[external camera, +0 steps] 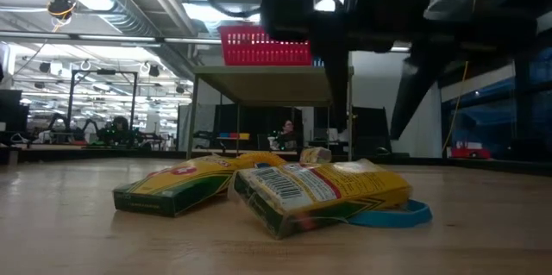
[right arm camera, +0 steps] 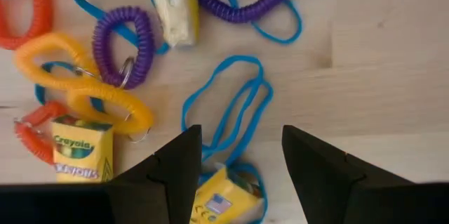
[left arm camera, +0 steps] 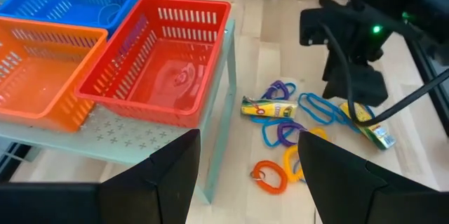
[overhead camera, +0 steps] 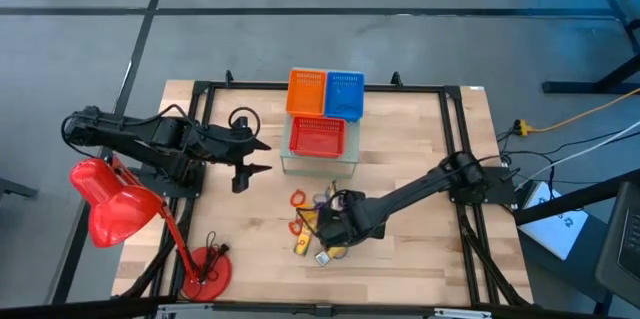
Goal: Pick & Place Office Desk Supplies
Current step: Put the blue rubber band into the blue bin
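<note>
The supplies lie in a pile (overhead camera: pixel 315 221) on the table's near middle. It holds coiled loops in orange (right arm camera: pixel 28 6), yellow (right arm camera: pixel 77 76) and purple (right arm camera: pixel 123 45), thin blue bands (right arm camera: pixel 228 112) and small yellow crayon boxes (right arm camera: pixel 83 150). In the low view two boxes (external camera: pixel 172 184) (external camera: pixel 319 190) lie flat, one on a blue band (external camera: pixel 397 215). My right gripper (right arm camera: pixel 242 136) (overhead camera: pixel 332 227) hangs open above the pile, its fingers either side of the blue bands and a box (right arm camera: pixel 217 199). My left gripper (overhead camera: pixel 262 157) (left arm camera: pixel 249 140) is open, left of the baskets, facing the pile (left arm camera: pixel 287 122).
Orange (overhead camera: pixel 307 91), blue (overhead camera: pixel 344 94) and red (overhead camera: pixel 317 137) mesh baskets sit on a pale raised stand (overhead camera: pixel 320 166) at the table's far middle. A red desk lamp (overhead camera: pixel 115 204) leans over the left edge, its base (overhead camera: pixel 205 269) near the front. Black rails frame the table.
</note>
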